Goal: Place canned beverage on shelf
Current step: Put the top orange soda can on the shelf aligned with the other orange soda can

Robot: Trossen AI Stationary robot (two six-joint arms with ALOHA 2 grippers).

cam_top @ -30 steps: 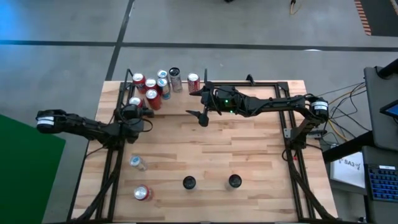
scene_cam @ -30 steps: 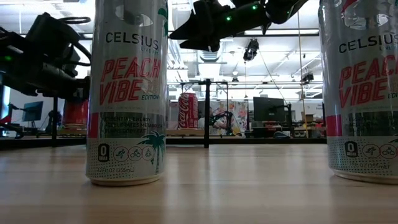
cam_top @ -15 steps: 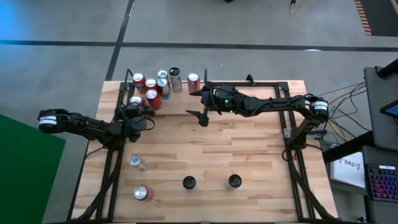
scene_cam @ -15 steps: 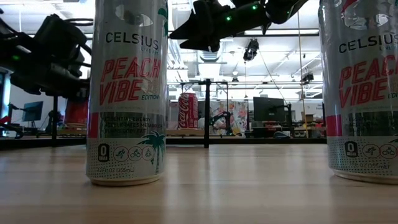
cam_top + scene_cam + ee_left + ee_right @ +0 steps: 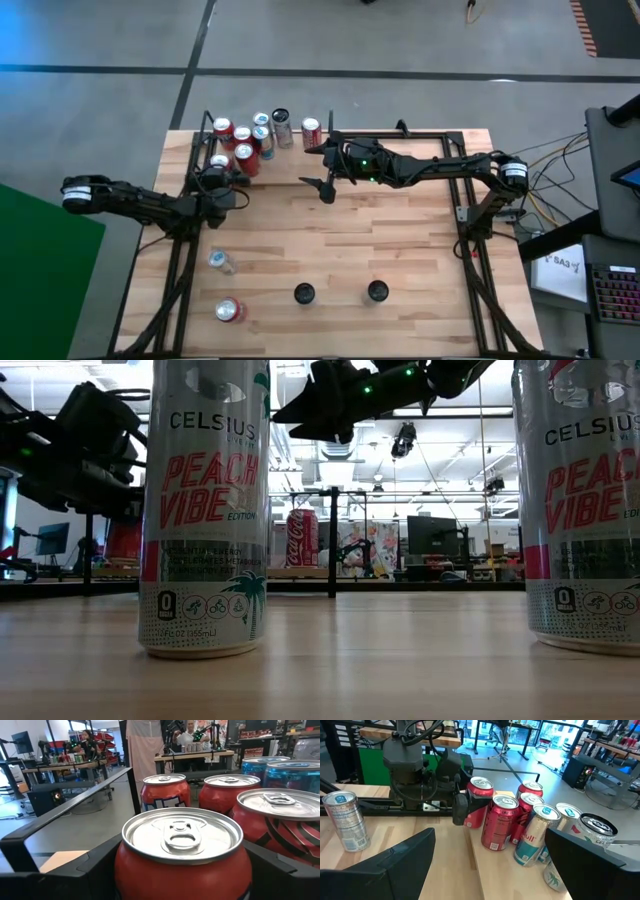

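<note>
The left tool (image 5: 222, 178) is sitting at the near edge of the light wood plank shelf (image 5: 300, 153) with thin black rod edging, at the far left of the pale butcher-block table (image 5: 400, 250), its fingers spread wide around a red aluminium can with a silver pull-tab lid (image 5: 182, 851); that can is standing upright between the fingers, though whether the pads are pressing on it cannot be told. Crowding in just behind it are more upright cans: a second red can (image 5: 164, 790), a third red one (image 5: 229, 791), a larger red can with dark markings (image 5: 280, 820) and two blue-topped cans (image 5: 295, 770), all bunched close together. A silver and teal slim can (image 5: 536, 834) is standing at the near side of the cluster in the right wrist view, with a silver slim can (image 5: 595, 827) beside it. The right tool (image 5: 322, 186) is hanging above the table's far middle, fingers wide apart and holding nothing. Out on the open table, a silver can (image 5: 221, 262) and a red can (image 5: 228, 310) are standing at the near left, and two tall silver peach-lettered cans (image 5: 205, 510) are standing at the near edge, well apart from the shelf. A lone red cola can (image 5: 302, 538) is standing by the black upright divider rod (image 5: 332, 530).
</note>
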